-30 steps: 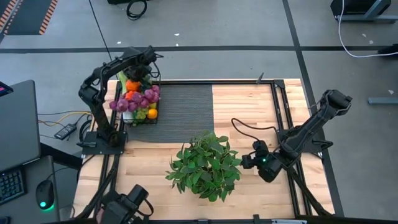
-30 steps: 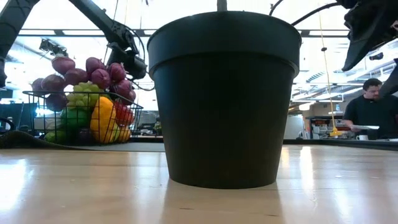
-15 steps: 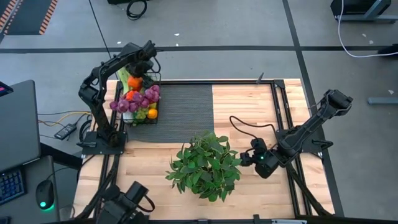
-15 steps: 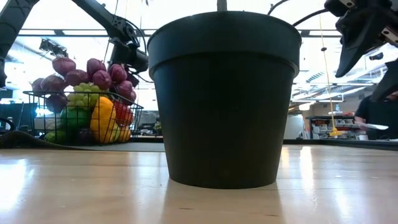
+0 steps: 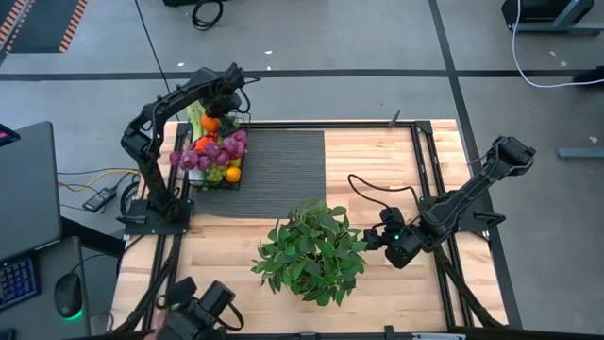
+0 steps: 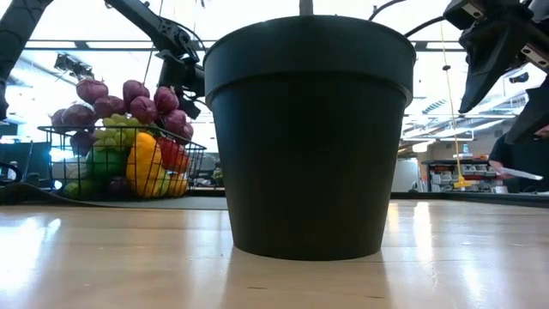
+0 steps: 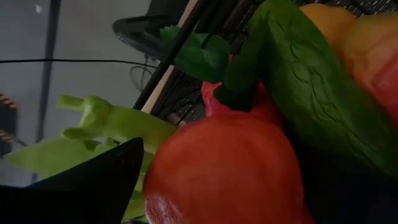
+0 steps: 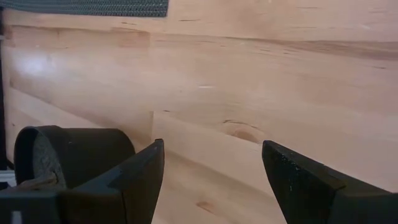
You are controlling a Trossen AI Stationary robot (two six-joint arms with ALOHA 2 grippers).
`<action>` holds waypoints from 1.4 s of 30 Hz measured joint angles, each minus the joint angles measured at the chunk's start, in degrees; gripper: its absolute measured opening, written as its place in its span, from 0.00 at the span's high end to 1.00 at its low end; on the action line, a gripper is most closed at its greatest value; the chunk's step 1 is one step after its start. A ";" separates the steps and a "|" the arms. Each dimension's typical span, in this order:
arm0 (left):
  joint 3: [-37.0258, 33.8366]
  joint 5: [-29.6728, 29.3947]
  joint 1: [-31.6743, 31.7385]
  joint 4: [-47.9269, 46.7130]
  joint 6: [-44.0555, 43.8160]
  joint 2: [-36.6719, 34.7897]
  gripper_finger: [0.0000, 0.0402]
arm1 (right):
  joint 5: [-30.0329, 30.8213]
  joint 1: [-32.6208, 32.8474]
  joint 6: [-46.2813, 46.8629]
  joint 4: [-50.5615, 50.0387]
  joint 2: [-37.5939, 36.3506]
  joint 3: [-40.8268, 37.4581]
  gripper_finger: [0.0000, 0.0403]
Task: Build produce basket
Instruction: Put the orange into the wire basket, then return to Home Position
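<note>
The black wire basket (image 5: 213,162) stands on the dark ribbed mat (image 5: 278,161) at the far left, heaped with produce: purple bulbs (image 5: 212,151), green grapes, a yellow pepper (image 6: 142,163) and celery (image 5: 193,117). My left gripper (image 5: 218,110) is over the basket's far end, open around an orange-red round fruit (image 5: 209,122), which fills the left wrist view (image 7: 224,168). My right gripper (image 5: 390,247) is open and empty above the bare wood, right of the leafy potted plant (image 5: 311,250). My left gripper has the orange-red round fruit (image 7: 186,174) between its two fingers, one dark finger (image 7: 93,186) showing on one side of it. The fingers come slanting down from the far side. The fruit is at the top of the heap; whether it is clear of the other produce I cannot tell.
The plant's black pot (image 6: 309,129) stands near the table's middle front and blocks much of the low view. The table's metal frame rail (image 5: 425,161) runs along the right side. A person sits in the room behind at the right (image 6: 523,154).
My left gripper has gone a little toward the table's far and right edges, and the orange-red fruit has stayed in the basket. The basket and its heap have shifted slightly toward the right. My right gripper has drifted a little toward the plant.
</note>
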 joint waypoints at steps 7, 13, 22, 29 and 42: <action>2.37 -5.62 -1.54 -1.63 0.04 -3.51 0.02 | 0.00 0.00 -0.58 -0.72 0.00 0.00 0.32; 10.36 -5.98 -1.46 -4.11 -4.17 -6.28 0.02 | -1.15 0.00 -5.23 -0.72 0.00 0.00 0.32; 25.88 -5.99 -3.26 -10.72 -15.39 -6.75 0.02 | -1.54 0.00 -7.18 0.02 -1.35 0.00 0.32; 37.73 -5.92 -6.48 -17.35 -25.05 -6.73 0.02 | 5.67 -0.02 -9.99 0.79 -8.68 0.00 0.32; 42.62 12.64 -20.74 -18.03 -39.23 -8.19 0.11 | 11.16 -3.85 -18.05 0.29 -20.52 0.00 0.33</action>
